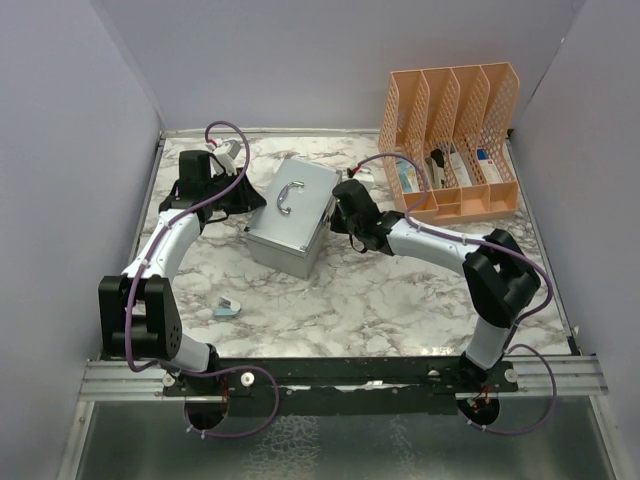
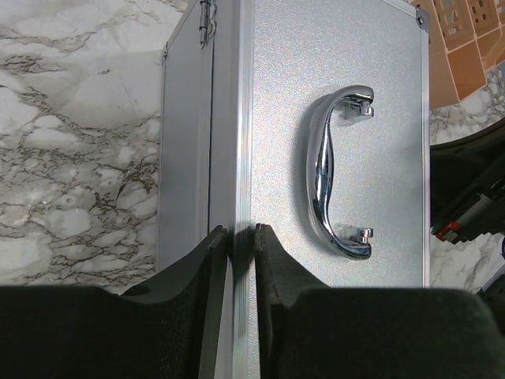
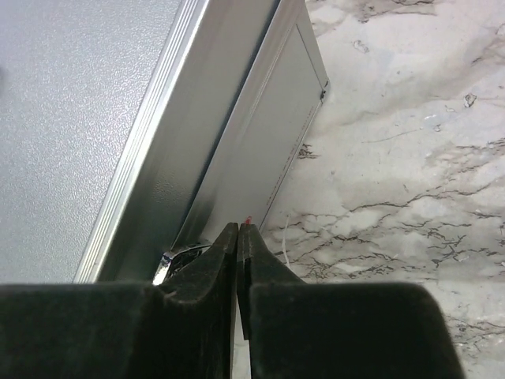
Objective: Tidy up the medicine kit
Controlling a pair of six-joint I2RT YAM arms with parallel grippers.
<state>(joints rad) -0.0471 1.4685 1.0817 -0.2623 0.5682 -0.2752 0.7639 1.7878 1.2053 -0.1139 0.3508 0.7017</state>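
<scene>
The grey rectangular metal medicine kit (image 1: 310, 215) sits a little left of the middle of the white-and-grey marbled table (image 1: 390, 300), turned at an angle. Its lid lies down on the body and its curved chrome handle (image 2: 319, 174) lies flat on top. The left end effector (image 2: 241, 233) is at the kit's left-hand long edge. Its two black fingers are drawn nearly together with only a narrow slit between them, and the lid's bright aluminium edge trim shows through that slit. Whether the fingers touch the trim cannot be told. A small hinge (image 2: 207, 22) shows on the wall just beside that edge. The right end effector (image 3: 239, 227) is at the opposite side of the kit, low beside its side wall, with its fingers pressed together on nothing. The orange mesh file organizer (image 1: 497, 95) stands at the far right of the table, with small packages in its slots. A small pale blue and white item (image 1: 228, 308) lies on the table near the left arm's base, well apart from the kit.
</scene>
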